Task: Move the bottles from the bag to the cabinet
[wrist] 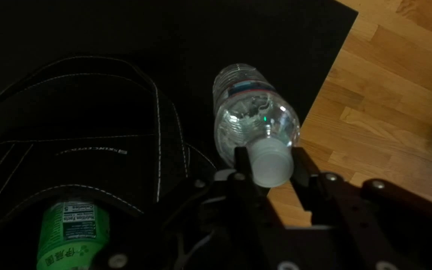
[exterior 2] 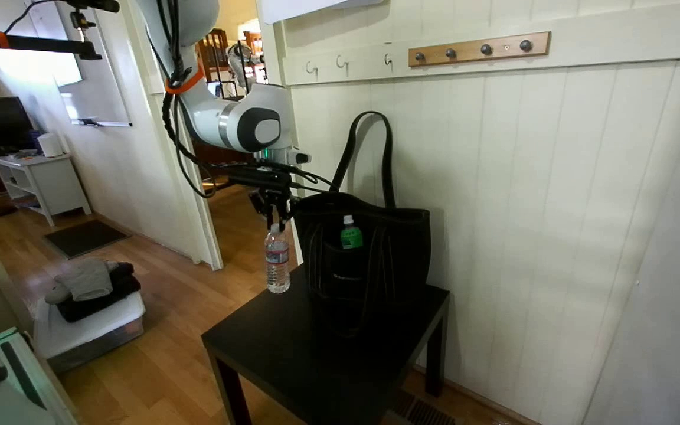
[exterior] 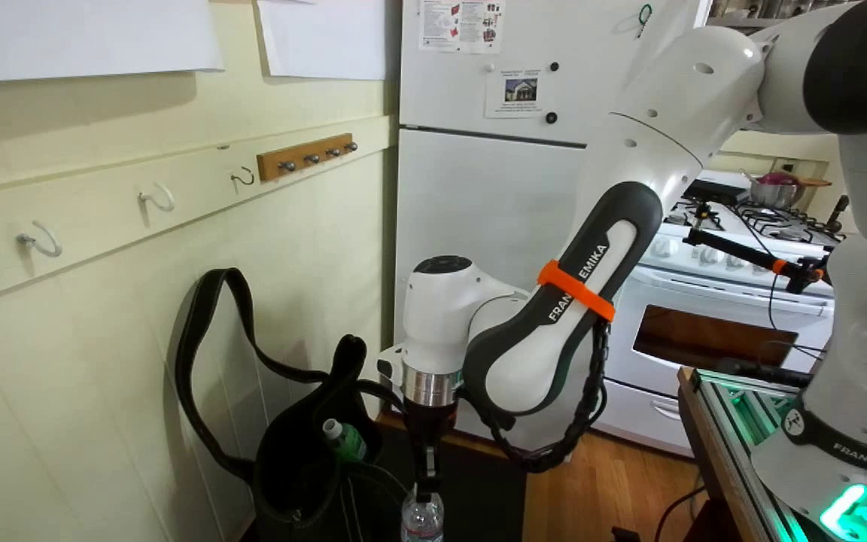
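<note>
Pincer [wrist: 270,153] is pinching the clear bottle [exterior 2: 277,262] by its capped top, so yeah, I've got that one, pretty much upright. It's just beside the black bag [exterior 2: 402,254], near the edge of the black table [exterior 2: 293,354]. Honestly can't tell whether its base touches the tabletop. Green bottle [exterior 2: 352,238] is tucked in the bag, white cap up, upper part poking out. The bag itself sits on the table, strap [exterior 2: 387,147] looping up high.
</note>
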`<state>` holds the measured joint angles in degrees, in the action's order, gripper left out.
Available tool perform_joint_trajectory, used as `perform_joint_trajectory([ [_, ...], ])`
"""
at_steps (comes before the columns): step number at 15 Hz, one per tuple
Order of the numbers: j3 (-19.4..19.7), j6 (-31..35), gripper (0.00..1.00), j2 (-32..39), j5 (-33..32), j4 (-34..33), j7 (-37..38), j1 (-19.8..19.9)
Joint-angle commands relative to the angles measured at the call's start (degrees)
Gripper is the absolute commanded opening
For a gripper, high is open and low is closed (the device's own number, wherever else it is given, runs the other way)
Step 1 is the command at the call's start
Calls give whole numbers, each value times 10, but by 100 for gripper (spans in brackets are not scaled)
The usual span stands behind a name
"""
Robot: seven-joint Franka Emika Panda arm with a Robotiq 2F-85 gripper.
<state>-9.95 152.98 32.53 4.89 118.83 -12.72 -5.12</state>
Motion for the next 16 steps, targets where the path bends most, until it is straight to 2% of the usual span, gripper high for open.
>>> perform_joint_trajectory([
  [1, -6, -1, 8, 1, -7, -1, 5, 6],
  [7, -9, 32, 8, 39, -4, -5, 7, 10],
  [16, 18, 122, 8, 101, -62, -16, 14, -19],
])
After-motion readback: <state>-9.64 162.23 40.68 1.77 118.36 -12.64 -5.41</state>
